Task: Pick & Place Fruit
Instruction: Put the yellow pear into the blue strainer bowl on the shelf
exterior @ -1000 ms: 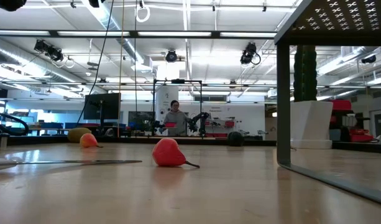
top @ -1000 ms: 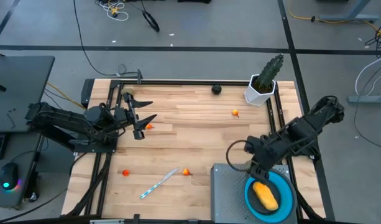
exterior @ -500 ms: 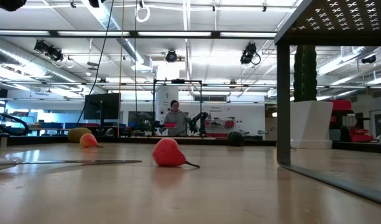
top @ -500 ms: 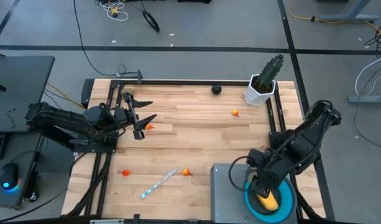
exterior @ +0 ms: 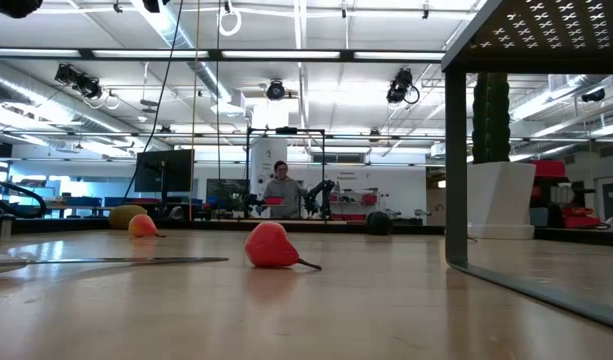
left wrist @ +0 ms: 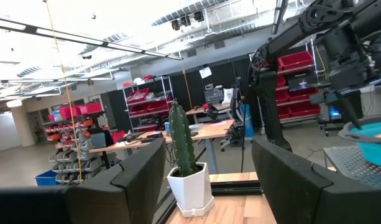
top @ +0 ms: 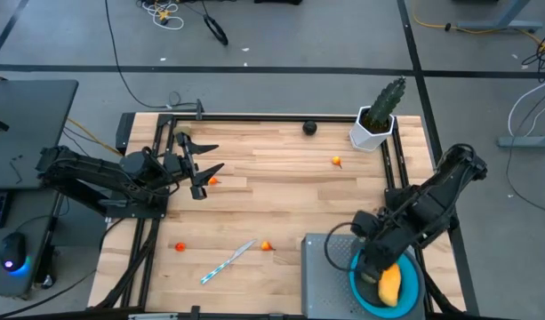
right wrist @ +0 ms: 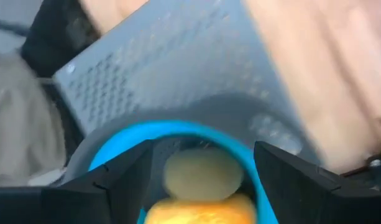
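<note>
The yellow oblong fruit (top: 390,284) lies in a blue bowl (top: 412,286) on a grey perforated platform (top: 325,267). My right gripper (top: 371,268) hangs open over the bowl. In its wrist view its fingers stand either side of the orange-yellow fruit (right wrist: 196,211), with a pale rounded piece (right wrist: 202,174) beyond it. The black ball (top: 309,127) rests by the far edge. Tiny orange-red pieces (top: 336,162) (top: 268,245) (top: 180,246) (top: 212,180) lie scattered on the table. An olive-brown oval (exterior: 124,213) shows far left in the low view. My left gripper (top: 213,158) waits open at the left.
A green cactus in a white pot (top: 377,120) stands at the far right corner and shows near the middle of the left wrist view (left wrist: 185,168). A thin white-and-blue stick (top: 228,260) lies near the front edge. A black frame rail (top: 272,116) runs round the wooden table. A person (exterior: 280,190) stands far off in the room.
My right gripper has moved toward the near edge, from the bowl's far-left rim to over the bowl. The yellow fruit now lies more to the bowl's right side and has turned a little. The left arm has kept still.
</note>
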Controlling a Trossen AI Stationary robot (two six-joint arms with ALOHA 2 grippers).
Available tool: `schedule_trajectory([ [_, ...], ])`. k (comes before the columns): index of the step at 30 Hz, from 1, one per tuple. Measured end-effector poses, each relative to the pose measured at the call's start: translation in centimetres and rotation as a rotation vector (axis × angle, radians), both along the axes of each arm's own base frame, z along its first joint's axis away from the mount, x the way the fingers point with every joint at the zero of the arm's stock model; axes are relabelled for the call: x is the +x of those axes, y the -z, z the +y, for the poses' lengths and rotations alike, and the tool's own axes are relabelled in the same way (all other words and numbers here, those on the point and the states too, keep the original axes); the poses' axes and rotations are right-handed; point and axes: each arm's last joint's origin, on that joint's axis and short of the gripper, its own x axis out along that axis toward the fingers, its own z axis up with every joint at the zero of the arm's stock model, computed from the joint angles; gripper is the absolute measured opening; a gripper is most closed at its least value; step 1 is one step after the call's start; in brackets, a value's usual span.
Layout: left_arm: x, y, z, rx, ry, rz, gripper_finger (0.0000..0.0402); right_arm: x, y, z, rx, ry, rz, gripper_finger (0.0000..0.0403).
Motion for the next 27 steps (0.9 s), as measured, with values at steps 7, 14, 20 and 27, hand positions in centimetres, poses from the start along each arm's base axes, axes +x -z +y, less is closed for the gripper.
schedule_trajectory([
  [7, 0.0, 0.0, 0.0, 0.0, 0.0, 0.0, 0.0248, 2.1, -0.1, -3.7, -0.287, 0.202, -0.155, 0.0289],
  [14, 0.0, 0.0, 0.0, 0.006, -0.002, 0.002, 0.0248, 4.9, 0.4, -8.8, -0.436, 0.265, -0.122, 0.0289],
  [20, 0.0, 0.0, 0.0, 0.008, -0.003, 0.004, 0.0248, 7.2, 4.1, -12.0, -0.415, 0.252, 0.011, 0.0284],
  [27, 0.0, 0.1, 0.0, 0.009, -0.002, 0.011, 0.0248, 7.7, 10.4, -13.6, -0.337, 0.198, 0.14, 0.0277],
])
